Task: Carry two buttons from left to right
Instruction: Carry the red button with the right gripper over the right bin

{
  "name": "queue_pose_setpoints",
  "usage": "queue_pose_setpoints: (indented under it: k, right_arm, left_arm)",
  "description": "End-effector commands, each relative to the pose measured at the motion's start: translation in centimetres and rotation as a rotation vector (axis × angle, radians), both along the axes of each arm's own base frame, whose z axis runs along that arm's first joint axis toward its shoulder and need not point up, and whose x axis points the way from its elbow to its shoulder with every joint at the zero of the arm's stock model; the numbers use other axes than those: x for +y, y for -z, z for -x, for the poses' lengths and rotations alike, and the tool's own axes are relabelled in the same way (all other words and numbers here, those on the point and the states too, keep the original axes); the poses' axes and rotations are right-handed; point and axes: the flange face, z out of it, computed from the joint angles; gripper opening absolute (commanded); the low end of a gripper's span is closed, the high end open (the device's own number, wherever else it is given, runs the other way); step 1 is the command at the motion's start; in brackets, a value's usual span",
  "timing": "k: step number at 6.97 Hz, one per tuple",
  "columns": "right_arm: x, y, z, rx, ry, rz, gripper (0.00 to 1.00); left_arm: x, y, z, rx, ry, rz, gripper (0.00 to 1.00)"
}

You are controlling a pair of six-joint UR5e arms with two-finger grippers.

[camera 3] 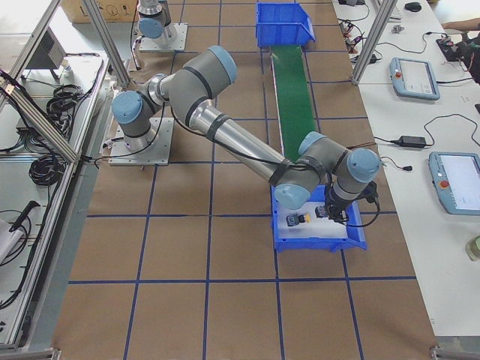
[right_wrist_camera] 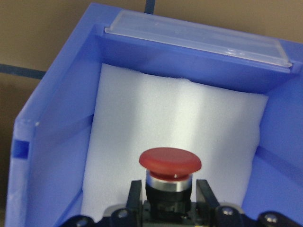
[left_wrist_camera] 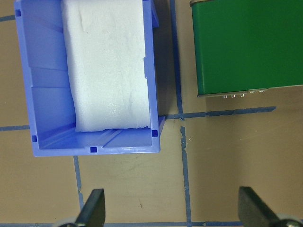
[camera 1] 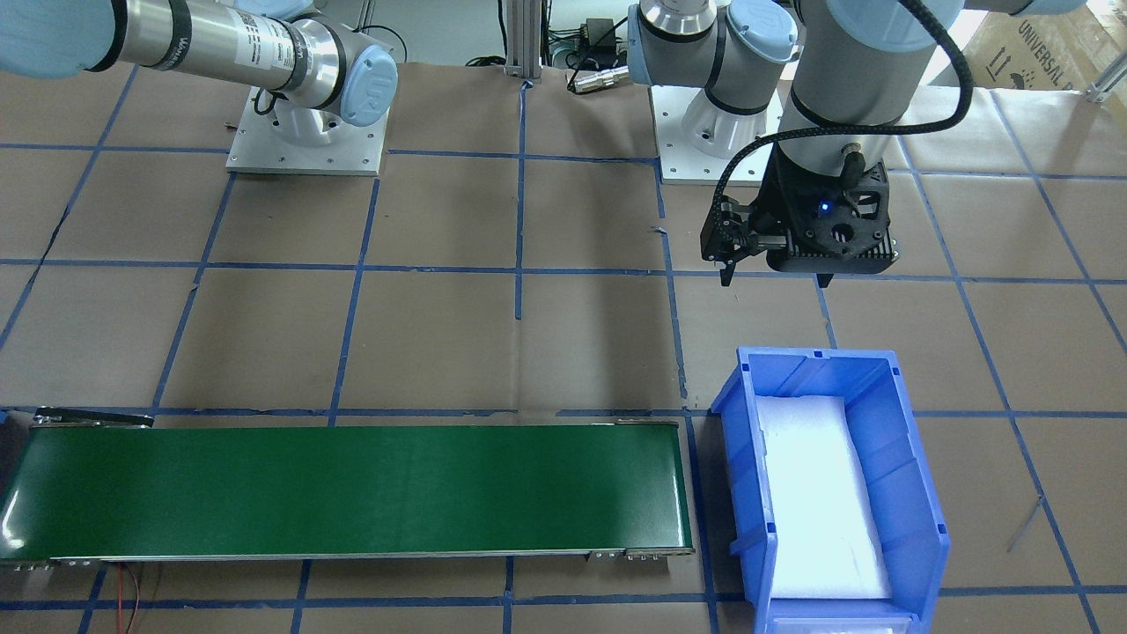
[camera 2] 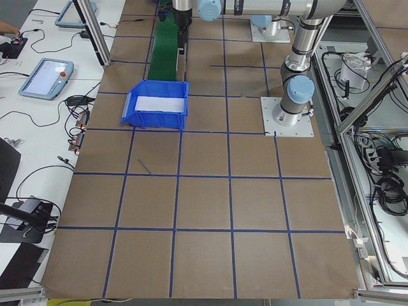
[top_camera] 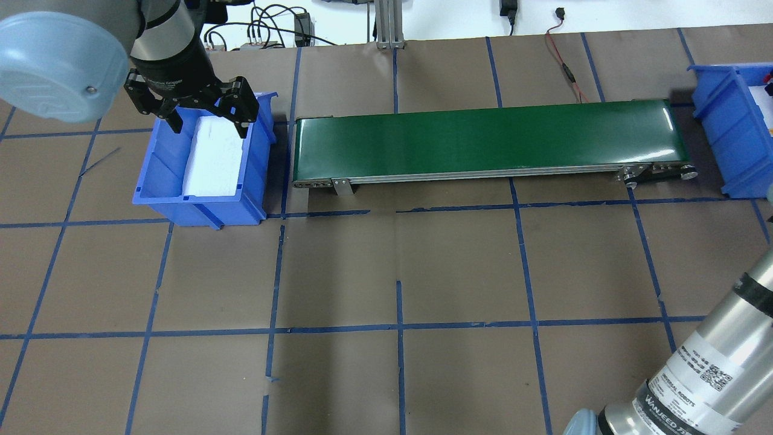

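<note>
My right gripper [right_wrist_camera: 169, 189] is shut on the black body of the red-capped button [right_wrist_camera: 170, 163] and holds it just over the white foam inside the right blue bin [right_wrist_camera: 61, 118]. In the exterior right view this gripper [camera 3: 330, 214] is in that bin [camera 3: 315, 244], and the yellow-capped button [camera 3: 301, 219] lies on the foam beside it. My left gripper [top_camera: 205, 115] is open and empty, above the near end of the left blue bin [top_camera: 160, 157]. That bin holds only white foam [left_wrist_camera: 106, 66].
A long green conveyor belt [top_camera: 483, 139] runs between the two bins; it also shows in the front view [camera 1: 352, 489]. The table is brown paper with a blue tape grid. The right arm's forearm [top_camera: 694, 374] crosses the near right corner.
</note>
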Motion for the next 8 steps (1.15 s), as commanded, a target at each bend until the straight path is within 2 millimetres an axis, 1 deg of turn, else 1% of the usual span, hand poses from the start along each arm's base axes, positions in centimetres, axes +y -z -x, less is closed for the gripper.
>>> queue_pose_setpoints:
  k: [1, 2, 3, 4, 5, 6, 7, 8]
  right_arm:
    - [-0.7, 2.3, 0.5, -0.009, -0.004, -0.007, 0.1]
    - [-1.1, 3.4, 0.8, -0.011, -0.004, -0.01, 0.1]
    - [-1.2, 3.9, 0.9, -0.014, -0.004, -0.014, 0.1]
    - [-1.3, 4.7, 1.0, -0.019, -0.004, -0.02, 0.1]
    - [-1.5, 4.5, 1.1, -0.016, -0.004, -0.016, 0.1]
    - [-1.5, 4.3, 1.1, -0.018, -0.002, -0.019, 0.23]
    - [-1.4, 4.3, 1.1, -0.019, -0.002, -0.02, 0.33]
    - [-1.4, 4.2, 1.2, -0.018, -0.001, -0.019, 0.35]
  left_arm:
    - [0.0, 0.0, 0.0, 0.0, 0.0, 0.0, 1.0]
    - [0.0, 0.0, 0.0, 0.0, 0.0, 0.0, 1.0]
    - [0.0, 0.0, 0.0, 0.0, 0.0, 0.0, 1.0]
    - [0.0, 0.0, 0.0, 0.0, 0.0, 0.0, 1.0]
    - [0.0, 0.0, 0.0, 0.0, 0.0, 0.0, 1.0]
    - [0.0, 0.0, 0.0, 0.0, 0.0, 0.0, 1.0]
    - [0.0, -0.1, -0.1, 0.0, -0.002, 0.002, 1.0]
    - [-0.1, -0.1, -0.2, 0.0, -0.005, 0.002, 1.0]
